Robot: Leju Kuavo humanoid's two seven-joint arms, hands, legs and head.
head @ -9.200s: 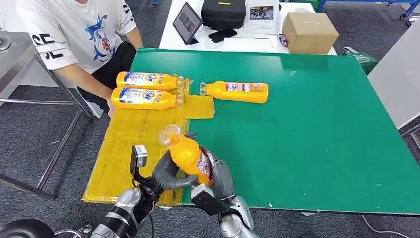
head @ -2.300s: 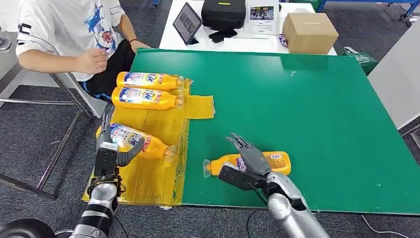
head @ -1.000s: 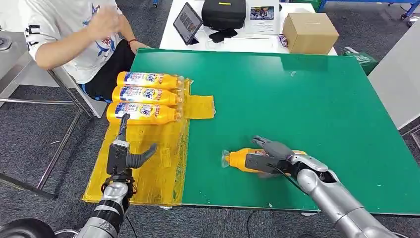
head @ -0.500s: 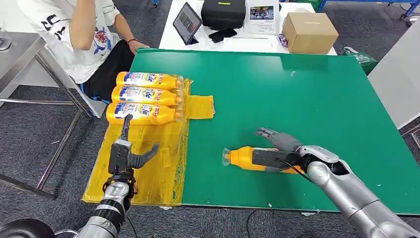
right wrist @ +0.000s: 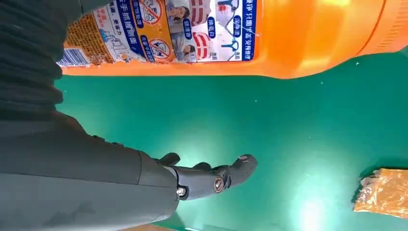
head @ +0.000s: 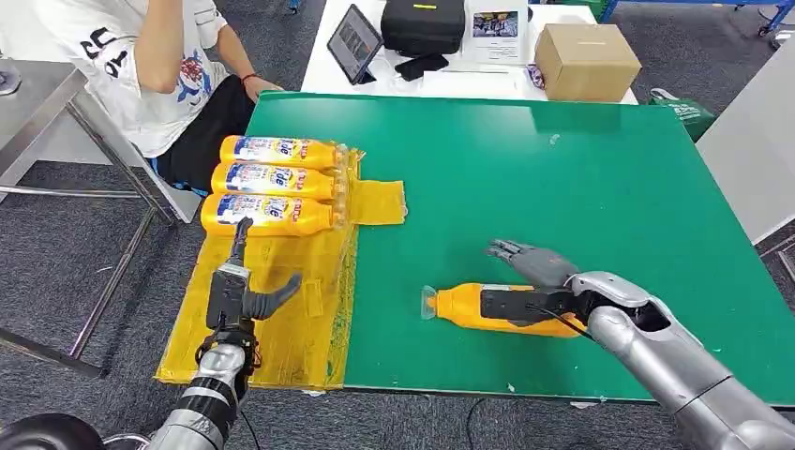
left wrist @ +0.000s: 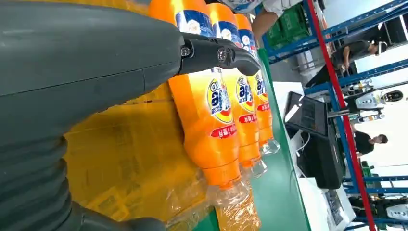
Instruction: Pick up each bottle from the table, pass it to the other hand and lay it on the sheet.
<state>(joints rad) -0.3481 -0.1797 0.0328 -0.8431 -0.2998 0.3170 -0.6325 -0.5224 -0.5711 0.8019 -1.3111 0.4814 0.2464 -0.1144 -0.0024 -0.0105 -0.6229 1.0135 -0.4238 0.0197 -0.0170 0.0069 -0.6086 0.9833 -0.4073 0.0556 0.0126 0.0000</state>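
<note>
A seated person [head: 141, 66] is beside the green table's far-left corner; beyond, a white table [head: 450, 82] carries a tablet [head: 354, 42], black case [head: 423, 23] and cardboard box [head: 585, 60].

Green table [head: 581, 169]: glossy, smooth top, faint specks in the right wrist view. Yellow sheet [head: 272, 319] at the table's left edge: thin crinkly plastic film, glossy, wrinkled, semi-transparent. Three bottles [head: 272, 178] on the sheet: smooth glossy orange plastic, clear plastic necks, shiny printed labels. Fourth bottle [head: 502, 307] on the table, right of the sheet: same glossy orange plastic, clear cap, printed label. Right hand [head: 534, 281] and left hand [head: 239, 286]: dark grey matt plastic fingers, ribbed rubbery grey cover; arms silver metal, satin sheen. Cardboard box [head: 586, 61] beyond the table: matt brown. Floor [head: 66, 253]: grey carpet, rough.
</note>
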